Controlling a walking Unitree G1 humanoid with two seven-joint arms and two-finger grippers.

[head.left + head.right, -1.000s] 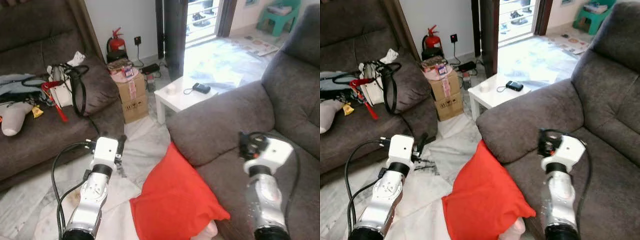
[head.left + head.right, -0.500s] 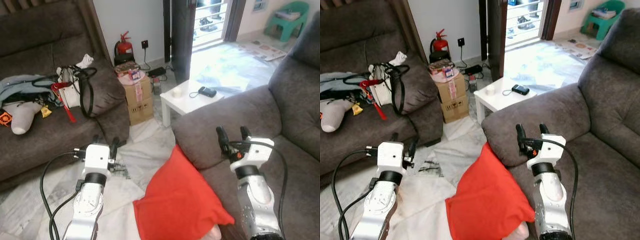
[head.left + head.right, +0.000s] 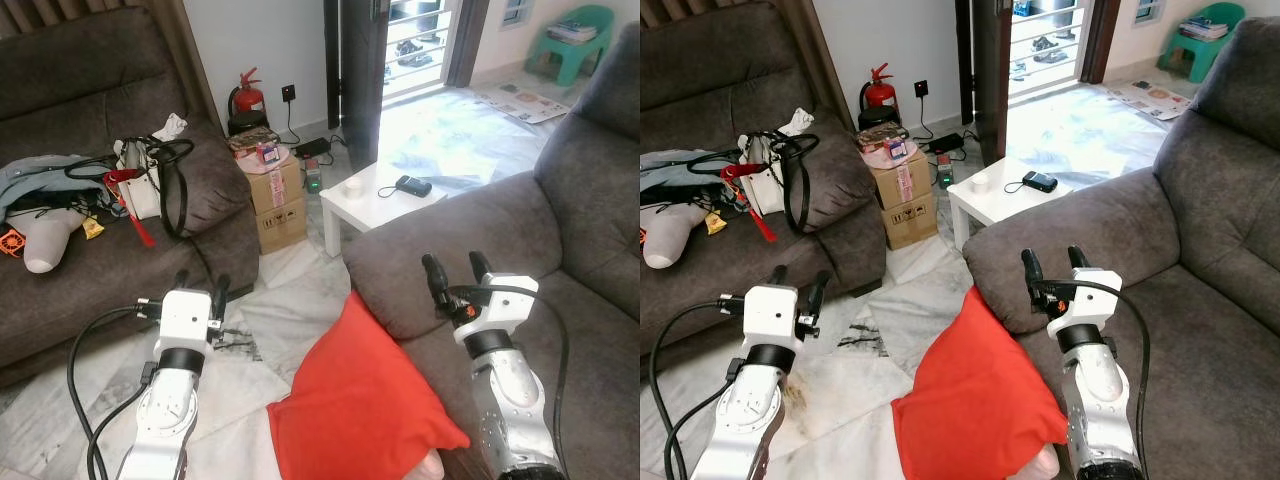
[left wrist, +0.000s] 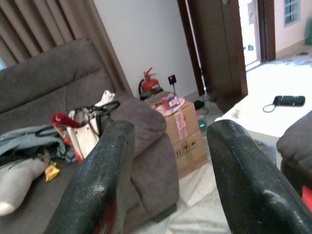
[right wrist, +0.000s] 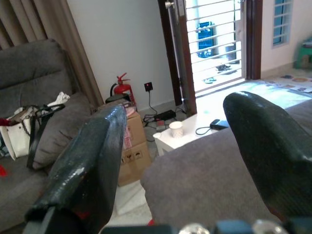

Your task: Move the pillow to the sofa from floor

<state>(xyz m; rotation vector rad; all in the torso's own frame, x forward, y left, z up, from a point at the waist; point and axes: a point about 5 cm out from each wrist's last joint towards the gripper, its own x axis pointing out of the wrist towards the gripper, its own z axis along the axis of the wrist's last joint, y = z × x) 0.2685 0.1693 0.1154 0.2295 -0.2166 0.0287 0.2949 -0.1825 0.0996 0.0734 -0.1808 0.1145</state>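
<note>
One red pillow (image 3: 360, 400) sits on the floor (image 3: 290, 290), near centre, leaning against the front of the right-hand sofa (image 3: 480, 230). Neither gripper touches it.

Two sofas in the room: the grey one on the right, and a second brown sofa (image 3: 100, 260) on the left. The left one carries a white handbag (image 3: 145, 185) with black straps, a heap of clothing (image 3: 50, 175) and a pale stuffed item (image 3: 45, 235).

Left gripper (image 3: 198, 290) is raised over the floor, left of the pillow; its two fingers (image 4: 97, 185) stand apart with nothing between them. Right gripper (image 3: 455, 275) is raised in front of the right sofa's armrest, just right of the pillow's upper corner; its two fingers (image 5: 92, 165) are likewise spread and empty.

Far side: one white tabletop (image 3: 375, 205) bearing one cup (image 3: 352, 187) and one dark device (image 3: 413, 185) with a cord. Left of it, one stack of cardboard boxes (image 3: 275, 195). One red fire extinguisher (image 3: 247, 95) stands against the wall.
</note>
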